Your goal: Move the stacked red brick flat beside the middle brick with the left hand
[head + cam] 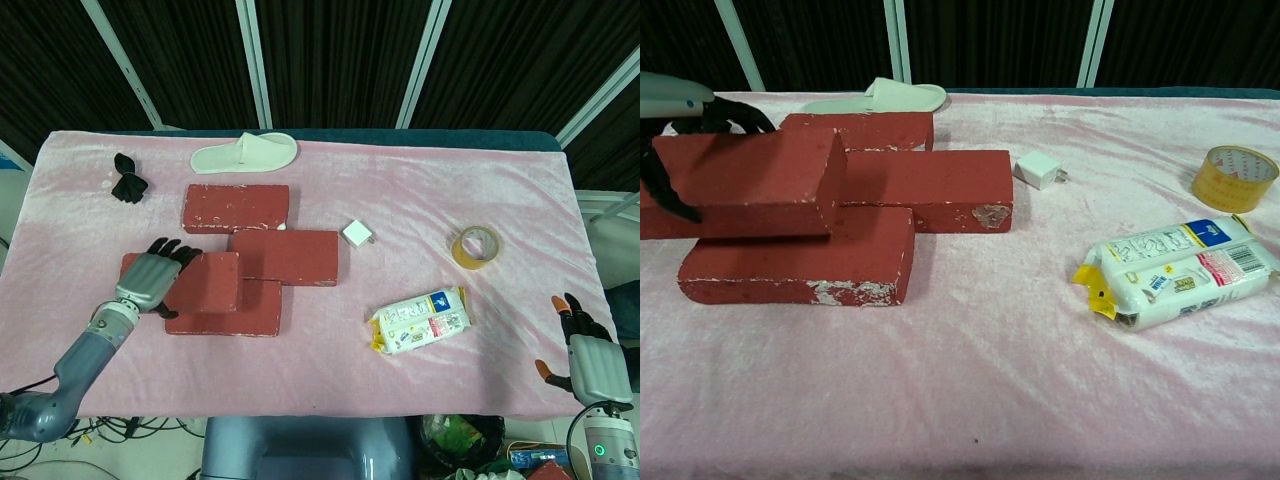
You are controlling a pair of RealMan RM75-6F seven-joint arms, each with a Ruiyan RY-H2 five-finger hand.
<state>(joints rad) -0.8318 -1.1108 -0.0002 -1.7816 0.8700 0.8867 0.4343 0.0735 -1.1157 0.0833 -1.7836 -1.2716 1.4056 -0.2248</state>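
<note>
Right hand: the right hand (590, 362) sits at the near right edge of the table, off the pink cloth (400, 400), fingers spread and holding nothing; the chest view does not show it.
Snack packet: a white packet (420, 319) lies flat on the cloth near the front, right of centre, well apart from the bricks.
Bottom brick: the nearest brick (800, 268) lies flat on the cloth with chipped, whitish lower edges.
Stacked red brick: the stacked red brick (740, 180) is held above the bottom brick, tilted slightly and clear of its top face in the chest view, overhanging it to the left.
Left hand: the left hand (150, 280) grasps the stacked red brick at its left end, dark fingers (735, 115) hooked over the far edge and the thumb down the near face.
Middle brick: the middle brick (285, 256) lies flat just behind and to the right of the bottom brick; whether the two touch cannot be told.
Charger: a small white charger (358, 233) rests just right of the middle brick.
Tape roll: a yellow tape roll (475, 246) lies flat further right, well apart from the rest.
Far brick: a third brick (236, 207) lies flat behind the middle brick.
Black item: a small black object (128, 180) lies at the far left.
Slipper: a white slipper (244, 153) lies at the far edge of the cloth.
</note>
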